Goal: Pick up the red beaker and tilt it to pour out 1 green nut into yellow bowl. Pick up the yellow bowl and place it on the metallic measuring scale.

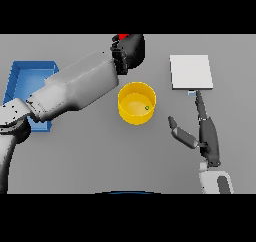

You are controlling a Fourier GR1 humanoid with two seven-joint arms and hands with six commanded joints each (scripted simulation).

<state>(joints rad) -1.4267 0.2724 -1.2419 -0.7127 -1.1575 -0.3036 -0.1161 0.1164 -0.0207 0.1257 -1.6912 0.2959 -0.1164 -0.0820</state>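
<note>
Bowl (136, 103), nut (147, 107) inside, at ten o'clock from right hand (202, 136), fingers straight and spread, nearer than left hand (129, 51) curled round beaker (122, 37) at bowl's twelve; scale (191, 72) at two.

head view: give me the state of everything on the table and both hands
red beaker: held off the table by the left hand, mostly hidden
left hand: curled round the red beaker, behind the yellow bowl
yellow bowl: upright on the table, one green nut inside
green nut: lying in the bowl
measuring scale: nothing on it
right hand: open, holding nothing
blue tray: partly hidden by the left arm
</note>
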